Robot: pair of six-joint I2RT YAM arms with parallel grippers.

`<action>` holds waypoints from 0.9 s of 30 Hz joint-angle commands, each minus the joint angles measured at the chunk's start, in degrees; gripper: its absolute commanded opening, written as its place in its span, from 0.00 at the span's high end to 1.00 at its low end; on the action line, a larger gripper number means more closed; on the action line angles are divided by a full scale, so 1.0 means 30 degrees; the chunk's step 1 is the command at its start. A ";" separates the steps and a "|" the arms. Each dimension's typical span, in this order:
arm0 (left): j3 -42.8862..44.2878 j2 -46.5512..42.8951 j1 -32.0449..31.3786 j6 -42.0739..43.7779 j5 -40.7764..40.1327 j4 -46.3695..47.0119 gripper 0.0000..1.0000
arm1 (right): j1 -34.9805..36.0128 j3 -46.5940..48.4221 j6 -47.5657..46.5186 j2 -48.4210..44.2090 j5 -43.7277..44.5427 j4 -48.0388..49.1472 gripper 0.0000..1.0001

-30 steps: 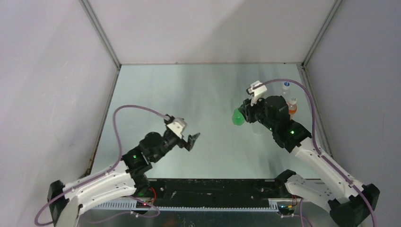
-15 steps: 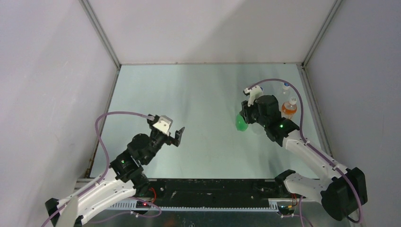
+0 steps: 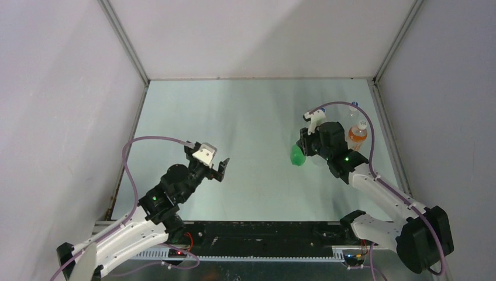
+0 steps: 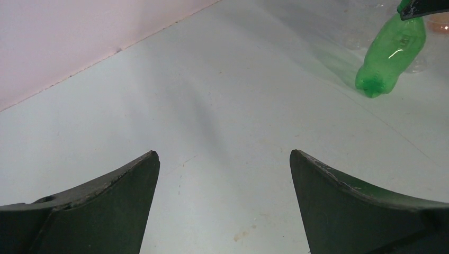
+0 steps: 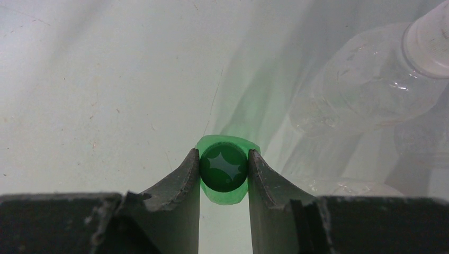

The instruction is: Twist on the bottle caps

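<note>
Table (image 3: 234,117): left, centre and far stretch open. Right side obstructed: green bottle (image 3: 297,156), right gripper (image 5: 224,159) clamped on its green cap (image 5: 223,169); orange bottle (image 3: 357,136) and clear bottle (image 5: 365,84) clustered just behind, near the right wall (image 3: 433,88).

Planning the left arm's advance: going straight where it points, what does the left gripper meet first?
Probably nothing close by; the open left gripper points almost level over bare surface, with the green bottle well off to one side.
</note>
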 commanded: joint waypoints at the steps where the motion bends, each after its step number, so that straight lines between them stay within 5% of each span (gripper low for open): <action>1: -0.0152 -0.0010 0.0197 0.0408 -0.0126 0.0887 0.00 | -0.0051 -0.0006 0.0215 -0.0458 -0.0315 0.1037 0.76; 10: -0.0179 -0.0196 0.0174 0.0424 -0.0129 0.0852 0.00 | -0.0057 0.0017 0.0094 -0.1023 -0.0478 0.0975 0.57; 27: -0.0179 -0.0273 0.0210 0.0290 0.0072 0.0831 0.00 | -0.0246 0.0016 -0.0042 -0.1089 -0.0459 0.0413 0.57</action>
